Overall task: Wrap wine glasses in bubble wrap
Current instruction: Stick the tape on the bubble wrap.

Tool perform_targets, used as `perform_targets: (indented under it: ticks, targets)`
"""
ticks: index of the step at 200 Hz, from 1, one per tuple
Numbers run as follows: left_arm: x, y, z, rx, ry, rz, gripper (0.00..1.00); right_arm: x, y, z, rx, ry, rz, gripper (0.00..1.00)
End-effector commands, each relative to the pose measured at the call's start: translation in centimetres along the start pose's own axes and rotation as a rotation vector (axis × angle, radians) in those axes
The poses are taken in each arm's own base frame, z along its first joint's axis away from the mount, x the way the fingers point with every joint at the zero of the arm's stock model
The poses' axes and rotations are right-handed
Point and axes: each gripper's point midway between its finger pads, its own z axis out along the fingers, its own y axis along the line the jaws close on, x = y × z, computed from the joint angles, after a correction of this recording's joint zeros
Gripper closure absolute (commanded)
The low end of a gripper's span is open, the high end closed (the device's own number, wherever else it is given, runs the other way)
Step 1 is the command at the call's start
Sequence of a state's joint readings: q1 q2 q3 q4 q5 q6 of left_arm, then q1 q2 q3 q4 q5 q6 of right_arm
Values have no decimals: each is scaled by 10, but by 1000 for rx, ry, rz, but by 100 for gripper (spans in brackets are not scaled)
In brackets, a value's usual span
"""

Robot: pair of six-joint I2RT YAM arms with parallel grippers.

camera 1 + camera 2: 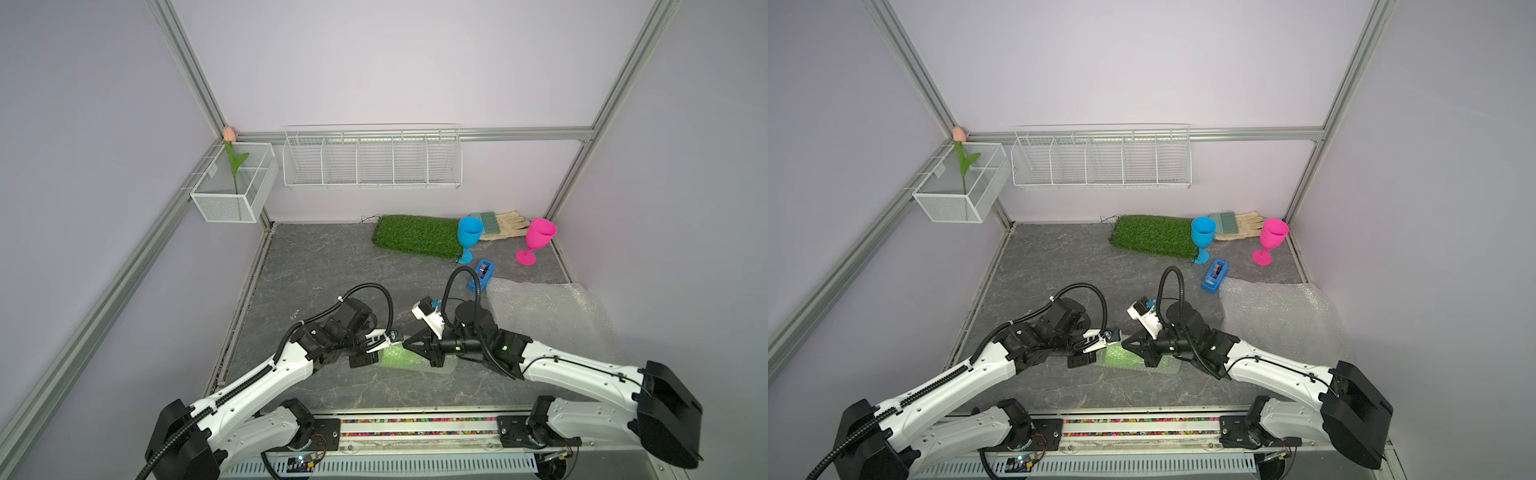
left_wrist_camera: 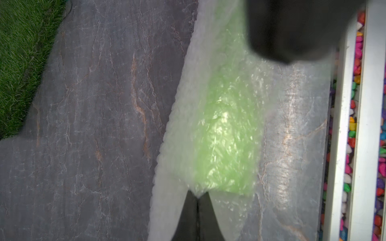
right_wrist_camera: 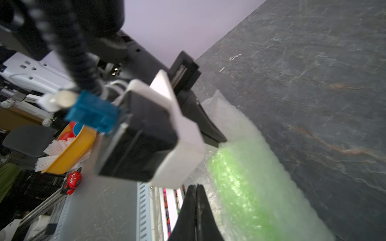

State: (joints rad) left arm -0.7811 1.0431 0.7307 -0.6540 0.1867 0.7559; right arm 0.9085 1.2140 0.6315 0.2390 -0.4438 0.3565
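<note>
A lime green wine glass (image 1: pixel 399 357) (image 2: pixel 225 135) lies on its side on the grey table, rolled in bubble wrap (image 2: pixel 181 125) (image 3: pixel 229 116). My left gripper (image 2: pixel 197 196) (image 1: pixel 379 352) is shut, pinching the wrap at one end of the roll. My right gripper (image 3: pixel 196 185) (image 1: pixel 406 344) is shut beside the roll, nothing visible between its fingers. A blue wine glass (image 1: pixel 469 235) and a pink wine glass (image 1: pixel 539 237) stand upright at the back right. A loose bubble wrap sheet (image 1: pixel 552 316) lies on the right.
A blue tape dispenser (image 1: pixel 481 274) sits between the blue glass and the loose sheet. A green grass mat (image 1: pixel 415 235) and gloves with a brush (image 1: pixel 503 224) lie along the back wall. Wire baskets (image 1: pixel 372 158) hang on the wall. A rail of coloured pebbles (image 2: pixel 355 125) borders the front edge.
</note>
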Motion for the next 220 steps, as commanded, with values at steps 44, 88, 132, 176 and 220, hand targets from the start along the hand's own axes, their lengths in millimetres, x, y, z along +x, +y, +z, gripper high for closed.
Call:
perform_targets:
  ticks: [44, 88, 132, 176, 220]
  targets:
    - [-3, -3, -2, -12, -20, 38, 100, 2, -46, 13, 39, 8, -8, 93]
    - [-1, -8, -1, -9, -6, 50, 100, 15, -78, 22, 145, 77, 29, 93]
    - [1, -10, 2, -9, 13, 62, 100, 33, -94, 25, 213, 208, 43, 92]
    - [5, -8, 2, -27, 36, 65, 100, 65, -96, 16, 249, 401, 93, 76]
    - [7, -5, 0, -51, 44, 68, 100, 87, -99, -10, 369, 622, 178, 62]
